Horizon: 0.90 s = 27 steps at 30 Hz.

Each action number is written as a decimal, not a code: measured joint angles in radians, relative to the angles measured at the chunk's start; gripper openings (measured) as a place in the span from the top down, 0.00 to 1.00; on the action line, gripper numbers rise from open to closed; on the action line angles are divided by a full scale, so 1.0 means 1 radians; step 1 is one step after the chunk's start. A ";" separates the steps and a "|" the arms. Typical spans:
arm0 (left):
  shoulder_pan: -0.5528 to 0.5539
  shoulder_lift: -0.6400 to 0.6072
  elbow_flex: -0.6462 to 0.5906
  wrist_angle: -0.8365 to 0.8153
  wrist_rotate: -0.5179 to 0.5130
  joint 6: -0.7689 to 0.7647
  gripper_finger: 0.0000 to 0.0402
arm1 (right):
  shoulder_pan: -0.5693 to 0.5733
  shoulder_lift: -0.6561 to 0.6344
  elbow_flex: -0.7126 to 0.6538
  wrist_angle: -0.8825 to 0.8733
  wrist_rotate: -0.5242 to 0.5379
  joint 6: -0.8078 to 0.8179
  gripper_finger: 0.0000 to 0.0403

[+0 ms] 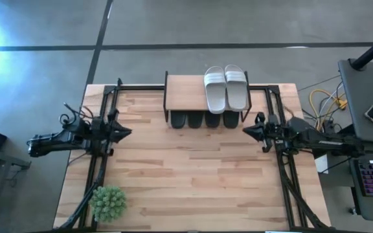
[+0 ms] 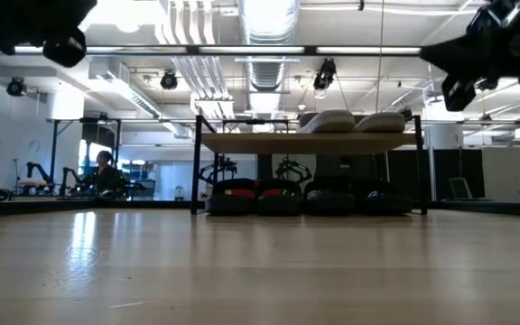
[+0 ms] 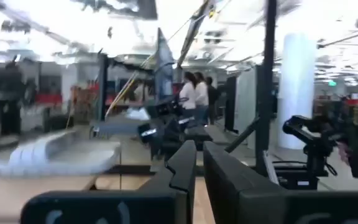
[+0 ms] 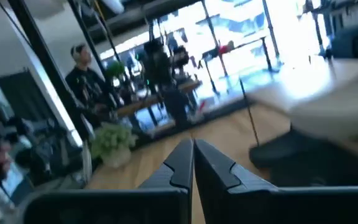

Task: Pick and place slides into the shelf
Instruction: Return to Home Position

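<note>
Slides (image 1: pixel 226 87) all sit at the shelf (image 1: pixel 185 94); both arms hang clear of it.

Near-left on the table (image 1: pixel 193 184) stands a green plant (image 1: pixel 107 202). At mid-table the left gripper (image 1: pixel 127 132) on the left and the right gripper (image 1: pixel 246 131) on the right hover above the wood, each with fingers pressed narrow and holding nothing. At the far edge, two white slides (image 1: pixel 226 88) lie side by side on the right half of the shelf's top, with four black slides (image 1: pixel 204 120) in a row beneath. They look light, soft and bendy, so a pinch on the strap or sole edge should suit.
</note>
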 joint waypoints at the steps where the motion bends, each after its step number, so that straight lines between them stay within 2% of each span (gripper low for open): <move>1: 0.001 -0.006 0.002 -0.024 -0.007 -0.016 0.96 | -0.001 -0.003 -0.016 0.003 -0.003 -0.007 0.98; 3: 0.001 -0.005 -0.004 -0.105 -0.006 -0.023 0.96 | -0.001 -0.006 -0.053 0.053 -0.024 -0.020 0.98; 7: 0.001 0.007 -0.005 -0.093 -0.006 -0.045 0.96 | -0.001 -0.002 -0.087 0.145 -0.084 -0.071 0.98; 23: 0.002 -0.006 -0.167 -0.059 0.026 -0.026 0.96 | -0.001 -0.002 -0.088 0.126 -0.094 -0.239 0.98; 27: 0.002 -0.006 -0.174 -0.040 0.045 0.047 0.96 | -0.001 -0.003 -0.088 0.105 -0.097 -0.273 0.98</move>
